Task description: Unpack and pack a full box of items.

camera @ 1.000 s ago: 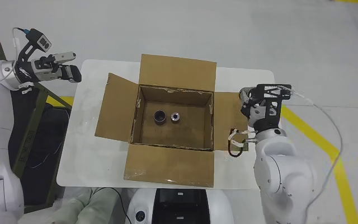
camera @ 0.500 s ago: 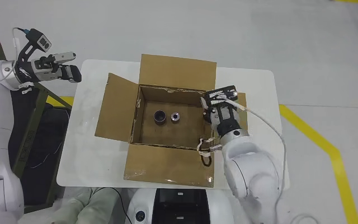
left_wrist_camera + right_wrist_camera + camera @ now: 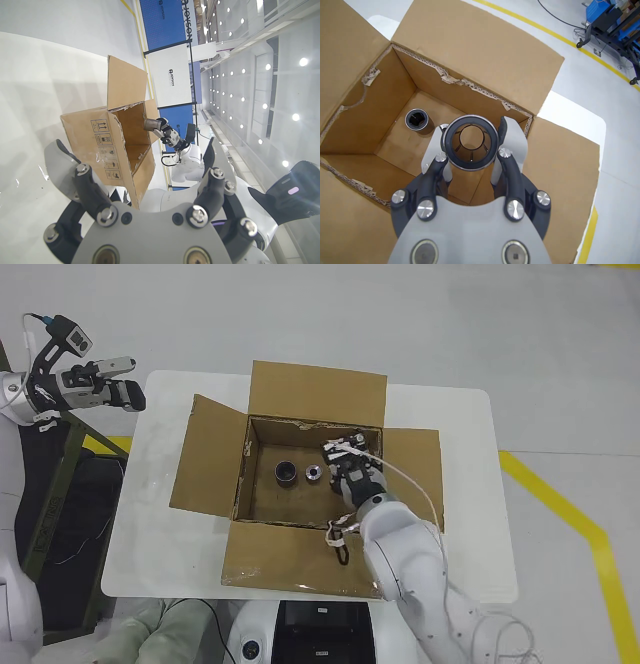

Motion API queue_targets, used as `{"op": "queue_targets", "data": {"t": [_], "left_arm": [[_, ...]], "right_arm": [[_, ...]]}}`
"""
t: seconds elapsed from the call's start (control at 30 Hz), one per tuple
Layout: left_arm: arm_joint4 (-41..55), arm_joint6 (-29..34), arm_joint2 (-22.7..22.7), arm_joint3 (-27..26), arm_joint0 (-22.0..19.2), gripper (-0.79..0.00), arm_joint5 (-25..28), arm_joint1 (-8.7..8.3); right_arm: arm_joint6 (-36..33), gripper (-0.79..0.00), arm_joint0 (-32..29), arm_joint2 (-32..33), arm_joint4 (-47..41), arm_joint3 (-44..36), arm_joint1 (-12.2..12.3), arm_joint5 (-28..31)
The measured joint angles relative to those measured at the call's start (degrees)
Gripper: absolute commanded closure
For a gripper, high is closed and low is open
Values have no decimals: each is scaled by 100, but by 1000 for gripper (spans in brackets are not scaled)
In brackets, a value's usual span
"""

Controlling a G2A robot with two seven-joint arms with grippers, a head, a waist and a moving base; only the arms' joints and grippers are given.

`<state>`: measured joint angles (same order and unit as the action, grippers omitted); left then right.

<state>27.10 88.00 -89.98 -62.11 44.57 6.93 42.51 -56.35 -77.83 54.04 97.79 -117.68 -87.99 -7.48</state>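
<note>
An open cardboard box (image 3: 310, 394) stands in the middle of the white table (image 3: 160, 554). On the box's floor stand a dark metal sleeve (image 3: 285, 473) (image 3: 416, 120) and a second small sleeve (image 3: 313, 474), partly hidden in the right wrist view. My right gripper (image 3: 345, 459) (image 3: 471, 130) hangs above the box's right half, shut on a ring-ended metal sleeve (image 3: 471, 142) (image 3: 151, 124). My left gripper (image 3: 130, 381) (image 3: 136, 150) stays open and holds nothing, off the table's far left corner, facing the box (image 3: 112, 140).
All four box flaps (image 3: 205, 459) lie folded outward over the table. A dark cart (image 3: 60, 514) stands on the floor left of the table. A yellow floor line (image 3: 570, 514) runs to the right. Bare table shows left of the box.
My right arm has swung left from beside the box's right flap to over the box's inside, carrying the metal sleeve. The left arm has not moved.
</note>
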Motion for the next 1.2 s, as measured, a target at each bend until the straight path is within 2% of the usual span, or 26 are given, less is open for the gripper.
{"op": "queue_targets", "data": {"t": [0.8, 1.2], "left_arm": [[0, 0, 0, 0, 0, -785, 0, 0], [0, 0, 0, 0, 0, -785, 0, 0]], "right_arm": [[365, 0, 719, 211, -1016, 2024, -188, -306], [388, 0, 983, 91, -957, 2626, -262, -440]]}}
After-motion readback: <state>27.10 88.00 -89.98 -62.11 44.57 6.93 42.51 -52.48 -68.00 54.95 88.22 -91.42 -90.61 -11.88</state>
